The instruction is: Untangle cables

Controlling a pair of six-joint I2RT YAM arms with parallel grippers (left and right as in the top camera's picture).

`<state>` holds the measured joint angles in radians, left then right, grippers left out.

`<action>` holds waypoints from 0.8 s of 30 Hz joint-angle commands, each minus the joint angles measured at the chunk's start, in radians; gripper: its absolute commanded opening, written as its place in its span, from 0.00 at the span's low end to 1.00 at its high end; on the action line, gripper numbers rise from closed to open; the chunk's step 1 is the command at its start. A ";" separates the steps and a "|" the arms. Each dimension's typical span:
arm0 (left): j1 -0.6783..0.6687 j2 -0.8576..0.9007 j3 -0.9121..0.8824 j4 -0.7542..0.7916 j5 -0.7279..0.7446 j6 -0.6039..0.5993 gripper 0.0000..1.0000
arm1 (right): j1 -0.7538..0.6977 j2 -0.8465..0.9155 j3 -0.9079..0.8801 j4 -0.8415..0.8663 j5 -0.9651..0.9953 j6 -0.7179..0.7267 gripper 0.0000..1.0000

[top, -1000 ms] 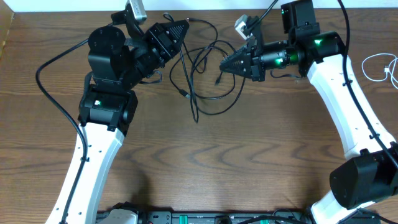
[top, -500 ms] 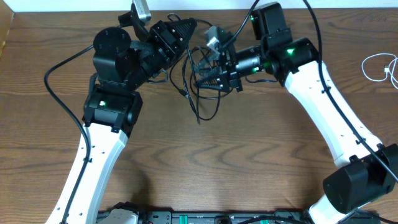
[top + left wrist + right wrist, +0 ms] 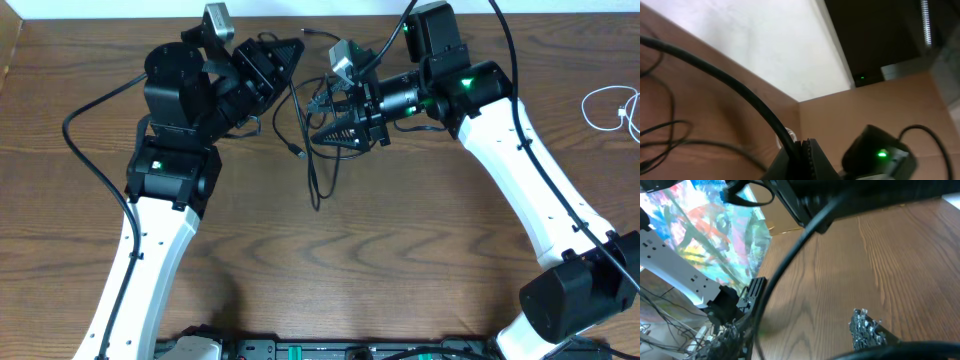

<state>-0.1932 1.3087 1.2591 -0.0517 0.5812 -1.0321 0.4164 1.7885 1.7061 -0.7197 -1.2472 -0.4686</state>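
Swinging in from the right over the last second, the right arm [image 3: 530, 150] is now reaching leftward, with its jaws sitting among the black cables [image 3: 313, 170] in the upper centre of the overhead frame. The left arm [image 3: 160, 170] is sitting slightly further left than half a second ago.

A dark brown wood-grain table [image 3: 400, 260] is carrying everything, with a pale strip running along its far edge. In the left wrist view a white wall and a brown cardboard-like panel are showing beyond the table. In the right wrist view a brightly coloured sheet [image 3: 705, 225] and the left arm's white link are standing past the table edge at the left.

The left arm is rising from the lower left and bending toward the top centre. Its jaws are pressing together on a black cable [image 3: 740, 95] that is running off to the upper left of its wrist view. The right arm is stretching up from the lower right. Its jaws are standing wide, one textured pad [image 3: 867, 330] showing at the lower right and a black cable [image 3: 790, 255] crossing between them.

The black cables are looping from the top centre down toward mid-frame. The white cable [image 3: 603, 100] is lying at the right edge, well apart from them.
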 commanded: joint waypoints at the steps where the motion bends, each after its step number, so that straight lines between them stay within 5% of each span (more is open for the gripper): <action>1: 0.013 0.018 0.021 -0.047 0.003 0.056 0.07 | -0.005 -0.001 0.002 0.005 -0.042 0.005 0.60; 12: 0.012 0.104 0.021 -0.026 0.046 0.000 0.07 | 0.027 0.005 0.002 0.031 -0.016 0.025 0.61; 24: 0.013 0.109 0.021 -0.007 0.062 0.088 0.07 | 0.024 0.013 0.001 0.032 0.412 0.276 0.60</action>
<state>-0.1844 1.4197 1.2591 -0.0536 0.6273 -1.0115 0.4427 1.7905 1.7061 -0.6830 -0.9852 -0.3099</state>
